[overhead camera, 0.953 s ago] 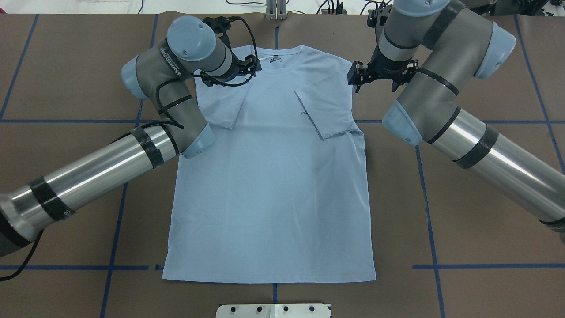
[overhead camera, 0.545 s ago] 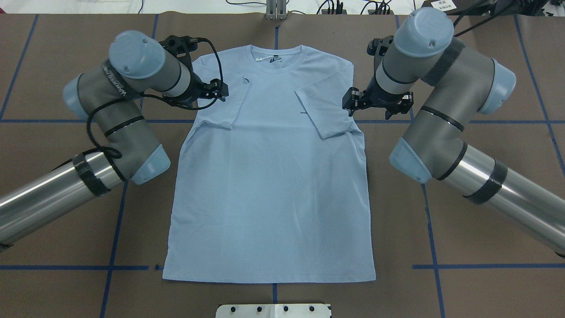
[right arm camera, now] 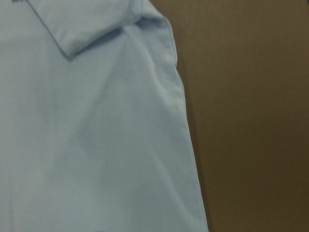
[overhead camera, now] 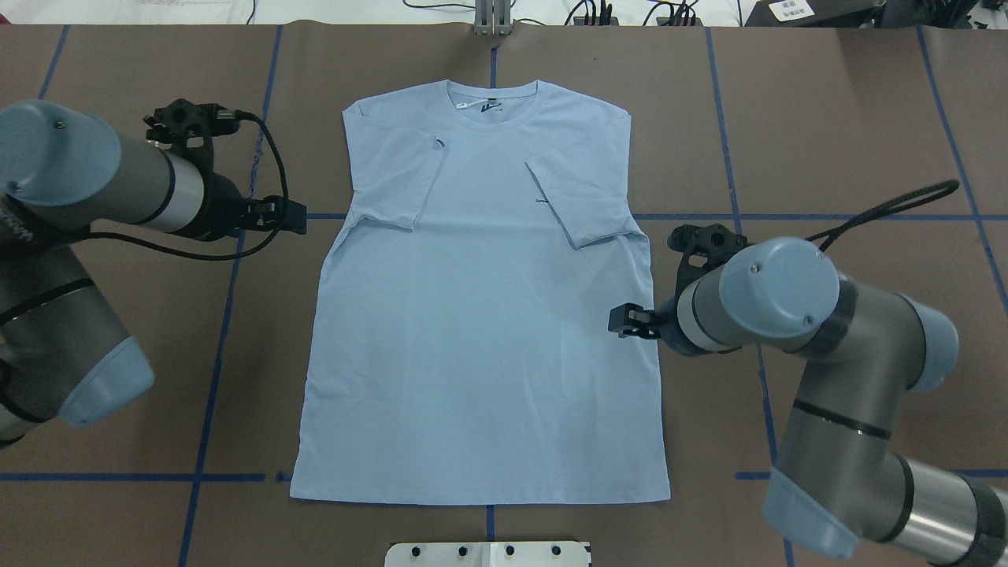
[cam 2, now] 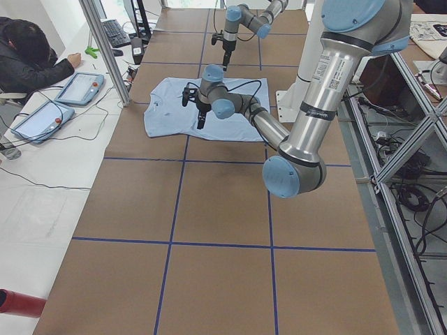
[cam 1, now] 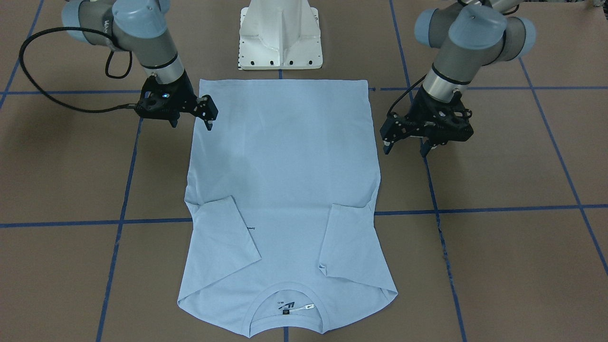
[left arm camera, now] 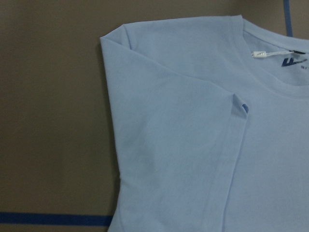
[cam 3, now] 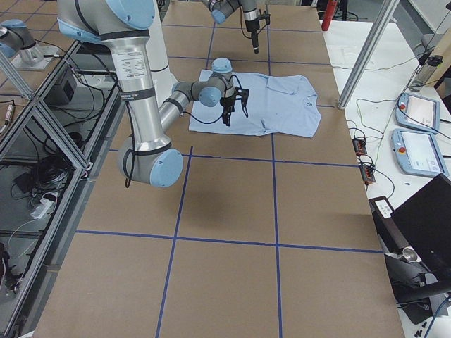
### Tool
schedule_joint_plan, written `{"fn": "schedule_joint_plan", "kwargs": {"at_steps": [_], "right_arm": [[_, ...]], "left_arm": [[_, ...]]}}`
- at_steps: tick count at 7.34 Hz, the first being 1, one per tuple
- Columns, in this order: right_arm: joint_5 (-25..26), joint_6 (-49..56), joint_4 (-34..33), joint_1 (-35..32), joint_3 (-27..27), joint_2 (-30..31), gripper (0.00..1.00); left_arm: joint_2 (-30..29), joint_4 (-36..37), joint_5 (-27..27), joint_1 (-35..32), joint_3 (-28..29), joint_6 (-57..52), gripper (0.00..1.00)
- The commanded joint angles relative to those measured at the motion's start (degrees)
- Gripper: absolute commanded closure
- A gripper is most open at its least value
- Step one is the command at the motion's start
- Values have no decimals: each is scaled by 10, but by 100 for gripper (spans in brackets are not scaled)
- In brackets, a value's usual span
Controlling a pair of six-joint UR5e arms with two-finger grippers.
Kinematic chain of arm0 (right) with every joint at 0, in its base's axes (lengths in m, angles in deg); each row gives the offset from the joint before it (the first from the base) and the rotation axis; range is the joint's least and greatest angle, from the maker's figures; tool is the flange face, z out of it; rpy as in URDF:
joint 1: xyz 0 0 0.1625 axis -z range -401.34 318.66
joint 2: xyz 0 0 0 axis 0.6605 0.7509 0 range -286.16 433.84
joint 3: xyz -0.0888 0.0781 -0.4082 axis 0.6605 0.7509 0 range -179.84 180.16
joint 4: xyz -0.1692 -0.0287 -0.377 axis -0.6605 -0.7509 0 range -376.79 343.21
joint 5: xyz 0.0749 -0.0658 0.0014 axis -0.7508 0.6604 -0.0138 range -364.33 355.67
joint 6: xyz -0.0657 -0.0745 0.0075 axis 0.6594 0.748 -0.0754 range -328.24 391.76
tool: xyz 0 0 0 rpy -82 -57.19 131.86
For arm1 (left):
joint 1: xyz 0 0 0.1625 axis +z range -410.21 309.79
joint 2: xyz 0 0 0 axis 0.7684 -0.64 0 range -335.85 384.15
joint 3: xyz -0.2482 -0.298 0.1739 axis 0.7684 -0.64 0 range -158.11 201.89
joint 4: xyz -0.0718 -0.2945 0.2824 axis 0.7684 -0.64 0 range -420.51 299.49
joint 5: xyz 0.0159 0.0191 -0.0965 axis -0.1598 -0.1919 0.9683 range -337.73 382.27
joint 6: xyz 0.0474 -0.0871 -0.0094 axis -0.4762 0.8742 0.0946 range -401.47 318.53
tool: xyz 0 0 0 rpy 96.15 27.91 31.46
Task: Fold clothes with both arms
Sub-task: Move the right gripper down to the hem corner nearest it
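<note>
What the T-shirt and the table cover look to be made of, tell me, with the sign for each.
T-shirt: soft matte knit, probably cotton jersey; it lies limp, creases softly at the folded sleeves, shows stitched hems.
Table cover: matte brown sheet, perhaps paper or card; flat, without gloss.

Matt cloth T-shirt (overhead camera: pixel 480 354), matt paper tabletop (overhead camera: pixel 827 118)

table (overhead camera: pixel 866 118): brown | blue grid tape (overhead camera: pixel 118 477) | side bench (cam 2: pixel 42 188): white
</note>
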Motion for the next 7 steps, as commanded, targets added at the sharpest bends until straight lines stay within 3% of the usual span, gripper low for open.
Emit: {"fn": "schedule_joint_plan", "kwargs": {"at_steps": [1,2,5,7], "right_arm": [[61,-61,17,104,-16,46,0],[82,-68,23,134,-15,51,0],[77,-72,19,153,-17,53,1],[74,-95,17,158,-17,58,8]], "left_arm": [[24,1,-5,0,-35,-3,0],[21,0,-7,1,-36,-3,0],[17,0,-7,4,-44,-2,0],[14,-2,-4,4,-44,-2,0]]}}
